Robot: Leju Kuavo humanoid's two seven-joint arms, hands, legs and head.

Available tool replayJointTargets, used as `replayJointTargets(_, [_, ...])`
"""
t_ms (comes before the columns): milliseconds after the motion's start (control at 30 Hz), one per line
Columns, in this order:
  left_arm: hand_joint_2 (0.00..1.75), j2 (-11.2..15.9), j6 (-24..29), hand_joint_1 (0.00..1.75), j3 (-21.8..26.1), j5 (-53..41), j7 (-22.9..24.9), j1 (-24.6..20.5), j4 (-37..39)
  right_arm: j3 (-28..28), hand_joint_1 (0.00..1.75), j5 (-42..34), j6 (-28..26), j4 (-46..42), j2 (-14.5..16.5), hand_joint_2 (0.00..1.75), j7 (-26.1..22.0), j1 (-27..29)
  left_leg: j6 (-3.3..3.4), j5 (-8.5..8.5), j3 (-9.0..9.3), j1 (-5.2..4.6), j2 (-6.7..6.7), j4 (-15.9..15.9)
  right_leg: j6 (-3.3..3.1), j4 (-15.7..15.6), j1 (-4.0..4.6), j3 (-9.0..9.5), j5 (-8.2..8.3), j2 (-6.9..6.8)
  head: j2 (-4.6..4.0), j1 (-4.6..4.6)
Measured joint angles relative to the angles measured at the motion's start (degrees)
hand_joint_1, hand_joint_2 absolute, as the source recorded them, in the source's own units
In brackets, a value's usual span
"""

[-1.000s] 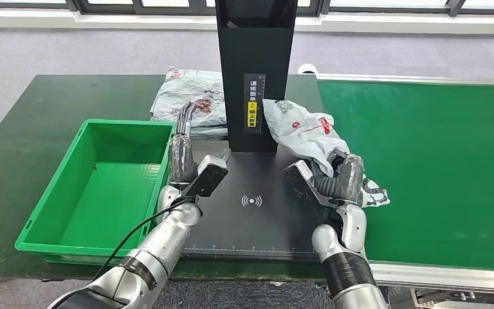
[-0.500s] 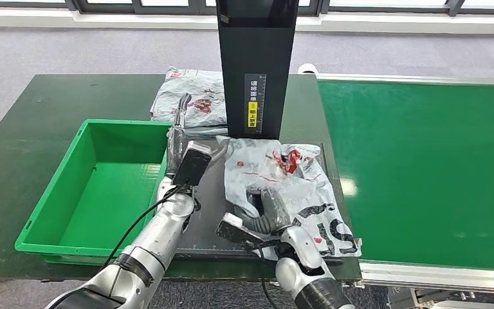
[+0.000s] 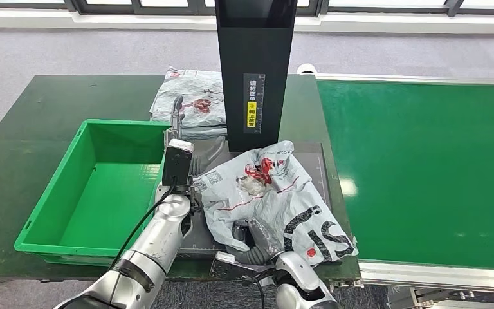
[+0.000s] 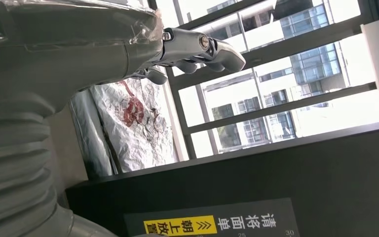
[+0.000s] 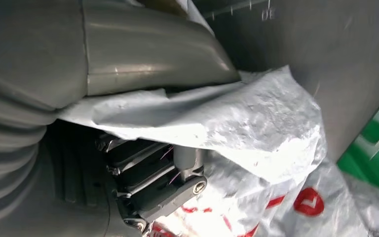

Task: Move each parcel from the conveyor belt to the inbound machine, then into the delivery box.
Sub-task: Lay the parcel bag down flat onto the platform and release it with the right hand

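I see the parcel (image 3: 270, 193) now lying on the scanner plate (image 3: 318, 161) of the inbound machine (image 3: 255, 71), crumpled, printed side up, at about 6 o'clock from the black column; 1 s ago it was up off the belt (image 3: 424, 167) edge at the plate's 3 o'clock side, so the belt-to-machine leg looks done. My right hand (image 3: 257, 238) has pulled back toward me and sits at the parcel's 6 o'clock edge, partly under the film; the right wrist cam shows a fold of bag draped over the open fingers (image 5: 153, 187), so I judge it's released the parcel, not holding it. Left hand (image 3: 179, 138) has stayed along the plate's 9 o'clock side, between the bin (image 3: 51, 193) wall and the parcel; the left wrist cam shows its fingers (image 4: 212, 47) spread wide, holding nothing. Bin sits at 9 o'clock of the machine w/ no parcel in it. A 2nd bag (image 3: 190, 96) lies behind the column at 11 o'clock. Next, I think: let the scan happen, then carry the parcel left into the bin; risk is loose film snagging the left hand.
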Motion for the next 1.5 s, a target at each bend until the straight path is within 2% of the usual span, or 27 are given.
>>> replayJointTargets(133, [1.75,0.25,-1.52,0.00,-0.27,-0.57,0.13,1.62,-1.78,-1.26,0.00,-6.25,-3.09,-2.31,0.01,1.75,-3.08,1.22,0.00,0.00,0.00,-0.01,-0.02,0.01,0.00,-0.01,-0.01,0.00,0.00,-0.01,0.01,-0.01])
replayJointTargets(267, [1.75,0.72,-2.56,0.00,-2.00,-3.06,0.68,2.98,-2.24,-5.25,0.00,-13.91,-6.25,-7.99,0.07,1.75,-8.10,3.40,0.01,-0.02,-0.02,-0.02,-0.06,0.01,0.00,-0.02,-0.02,0.00,-0.01,-0.03,0.00,0.00])
replayJointTargets(500, [1.75,1.13,-2.66,0.00,-3.67,-3.66,0.70,3.68,-2.24,-8.79,0.00,-15.02,-6.62,-12.80,0.07,1.75,-8.62,5.35,0.02,-0.04,-0.02,-0.02,-0.01,0.01,0.01,-0.04,-0.01,-0.01,-0.01,-0.01,0.00,0.00])
replayJointTargets(633, [1.75,1.15,-3.41,0.00,-3.99,-4.50,0.74,3.71,-2.19,-9.95,0.00,-16.42,-8.62,-13.81,0.27,0.00,-10.21,5.96,0.02,-0.04,-0.01,-0.01,0.00,0.01,0.00,-0.03,-0.01,-0.01,-0.01,-0.01,0.01,-0.01])
replayJointTargets(800, [1.75,0.80,-5.49,0.00,-5.89,-7.32,0.00,3.88,-1.41,-13.74,0.00,-20.35,-14.75,-17.20,1.17,0.00,-13.36,7.54,0.02,-0.04,-0.01,-0.02,-0.02,0.01,0.01,-0.03,-0.03,-0.01,-0.01,-0.01,0.00,0.00])
replayJointTargets(933, [1.75,0.08,-7.27,0.00,-7.71,-8.46,-0.98,3.92,-0.54,-16.72,0.00,-22.20,-16.25,-19.39,1.77,0.00,-14.05,8.81,0.04,-0.06,-0.02,-0.05,0.00,0.01,0.01,-0.05,-0.05,-0.01,-0.01,0.01,0.00,0.00])
replayJointTargets(1167, [1.75,-0.63,-7.54,0.00,-9.99,-9.23,-2.15,4.34,0.30,-21.62,0.00,-26.65,-12.70,-19.97,2.37,0.00,-14.01,9.57,0.04,-0.07,-0.02,-0.05,0.01,0.01,0.02,-0.05,-0.04,-0.02,-0.02,0.01,0.01,0.00])
replayJointTargets(1400, [1.75,-0.68,-6.11,0.00,-10.30,-7.12,-2.28,5.62,-0.84,-23.88,0.00,-26.95,-10.89,-19.88,2.69,0.00,-13.12,9.59,0.04,-0.06,-0.02,-0.04,0.01,0.01,0.02,-0.04,-0.03,-0.01,-0.02,0.00,0.01,0.00])
replayJointTargets(1500, [1.75,-0.68,-6.01,0.00,-10.72,-8.21,-1.17,5.72,-0.86,-24.61,0.00,-26.53,-11.57,-19.71,2.87,1.31,-13.67,9.53,0.04,-0.07,-0.02,-0.04,-0.01,0.01,0.03,-0.04,-0.04,-0.01,-0.03,-0.01,0.01,0.00])
